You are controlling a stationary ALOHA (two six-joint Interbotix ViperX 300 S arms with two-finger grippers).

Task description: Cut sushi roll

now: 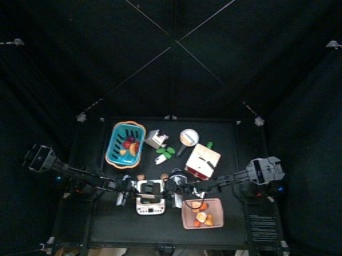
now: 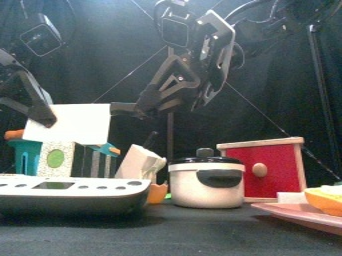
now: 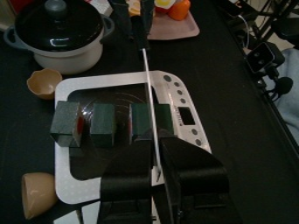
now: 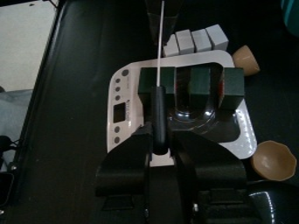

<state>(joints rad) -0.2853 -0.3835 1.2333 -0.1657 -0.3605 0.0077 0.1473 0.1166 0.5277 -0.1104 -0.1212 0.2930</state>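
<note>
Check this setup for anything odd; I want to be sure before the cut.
Nothing spilled or damaged. One oddity: the sushi roll sits on a white toy cooktop rather than a board, and already shows as three separate blocks. The knife in the right end effector crosses it squarely.

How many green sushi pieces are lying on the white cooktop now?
3 sushi pieces in a row on the white cooktop: one end piece, the middle one, and the other end piece by the knife, which may hide more.
</note>
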